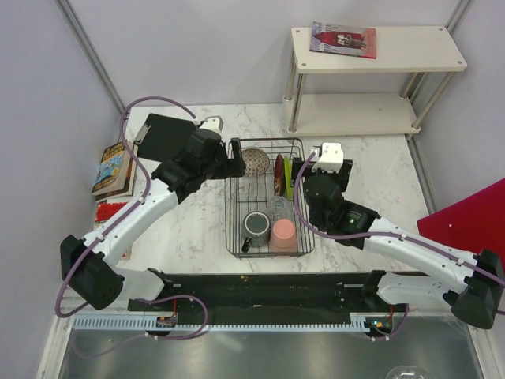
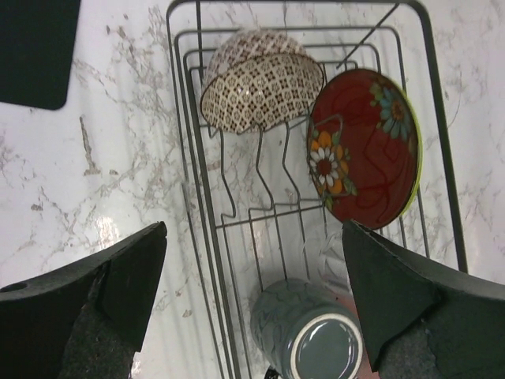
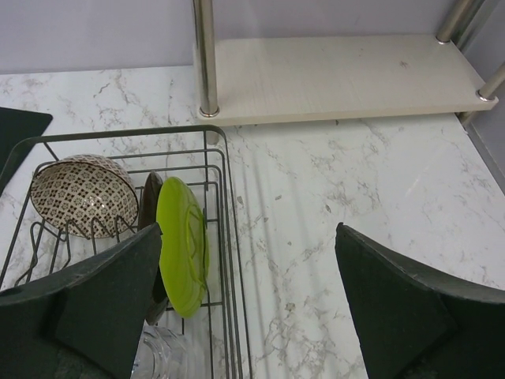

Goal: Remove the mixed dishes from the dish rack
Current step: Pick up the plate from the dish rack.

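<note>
The black wire dish rack stands mid-table. It holds the patterned bowl, the red plate and lime-green plate on edge, the clear glass, the grey mug and the pink cup. My left gripper is open and empty above the rack's far left side; in its wrist view the bowl, red plate, glass and mug lie below. My right gripper is open and empty over the rack's right rim, beside the green plate.
A flat black mat lies far left, with books beside it. A white two-tier shelf with a magazine stands at the back right; its post is near the rack. A red panel is at the right edge.
</note>
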### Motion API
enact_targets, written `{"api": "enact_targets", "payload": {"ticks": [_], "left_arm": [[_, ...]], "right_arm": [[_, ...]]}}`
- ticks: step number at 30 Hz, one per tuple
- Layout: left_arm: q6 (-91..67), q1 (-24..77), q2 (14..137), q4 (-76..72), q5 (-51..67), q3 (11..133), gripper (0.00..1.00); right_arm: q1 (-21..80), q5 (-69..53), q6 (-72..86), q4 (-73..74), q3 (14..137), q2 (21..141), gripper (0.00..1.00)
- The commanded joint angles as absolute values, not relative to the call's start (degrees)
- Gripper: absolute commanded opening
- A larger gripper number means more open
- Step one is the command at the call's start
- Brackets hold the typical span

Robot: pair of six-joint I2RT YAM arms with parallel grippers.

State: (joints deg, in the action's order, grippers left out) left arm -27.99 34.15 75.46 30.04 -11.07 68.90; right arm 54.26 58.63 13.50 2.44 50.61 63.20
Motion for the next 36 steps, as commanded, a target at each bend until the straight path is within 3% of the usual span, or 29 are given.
{"api": "enact_targets", "payload": {"ticks": [1, 10, 14, 16, 20, 21, 27, 36], "left_arm": [[-29.27, 32.87, 81.45, 28.04, -15.56, 77.41, 0.98], [-35.59, 29.18, 95.44, 30.5, -8.45, 88.33, 0.91], [-39.37, 29.27, 95.37, 30.59, -6.16, 85.79, 0.89], [-40.69, 29.27, 94.4, 30.5, -5.89, 82.54, 0.89], [-43.06, 30.23, 88.0, 30.59, -3.7, 74.64, 0.89], [-43.33, 31.1, 84.15, 30.67, -3.95, 71.31, 0.89], [-41.84, 31.82, 73.22, 30.5, -8.17, 63.99, 0.89], [-39.73, 32.78, 72.51, 29.36, -7.73, 62.84, 0.89]], "right_arm": [[54.05, 61.96, 17.4, 8.78, 55.89, 63.37, 0.98], [50.46, 51.18, 15.28, 11.67, 54.49, 61.52, 0.98], [40.28, 41.5, 21.17, 16.34, 56.33, 64.94, 0.83], [39.55, 40.52, 21.97, 16.44, 57.04, 67.23, 0.77], [39.55, 39.38, 21.89, 15.38, 58.62, 71.71, 0.54], [39.55, 39.29, 21.88, 15.12, 59.32, 73.2, 0.52], [39.55, 37.27, 21.71, 12.74, 61.69, 77.68, 0.55], [41.04, 34.63, 22.33, 12.66, 62.58, 80.68, 0.55]]}}
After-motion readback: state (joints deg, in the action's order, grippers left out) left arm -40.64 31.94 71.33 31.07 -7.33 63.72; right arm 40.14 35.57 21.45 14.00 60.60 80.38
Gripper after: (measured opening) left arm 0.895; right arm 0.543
